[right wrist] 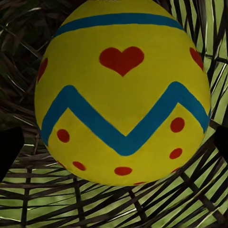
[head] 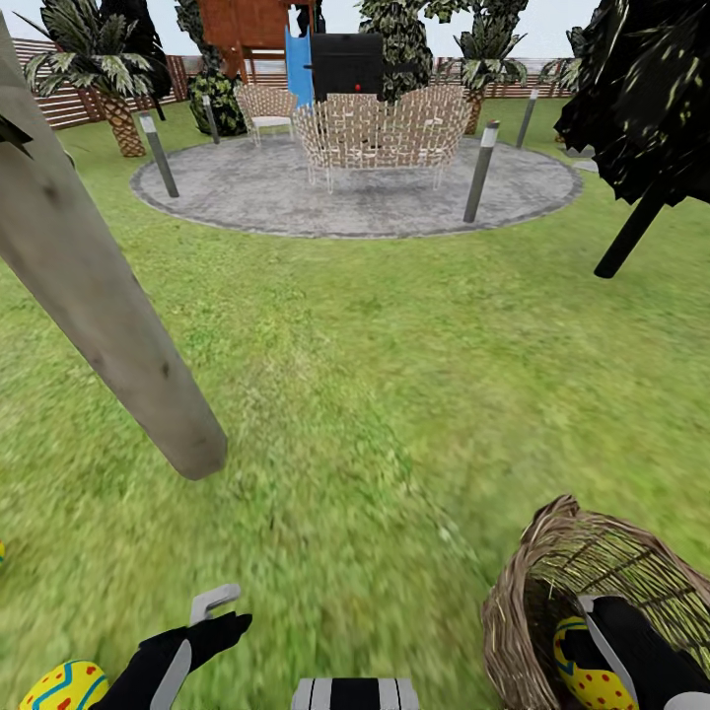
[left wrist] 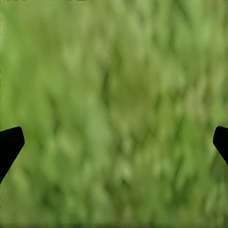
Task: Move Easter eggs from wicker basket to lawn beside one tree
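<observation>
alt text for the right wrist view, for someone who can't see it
A yellow egg with blue zigzag bands, a red heart and red dots sits close up inside the dark wicker basket. The black tips of the right claw show at both edges, spread wide of the egg.

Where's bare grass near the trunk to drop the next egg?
Open lawn runs from the tree trunk across to the wicker basket, and up to the paved patio. Crowded: an Easter egg lies beside the left claw; the right claw is in the basket at another egg.
</observation>
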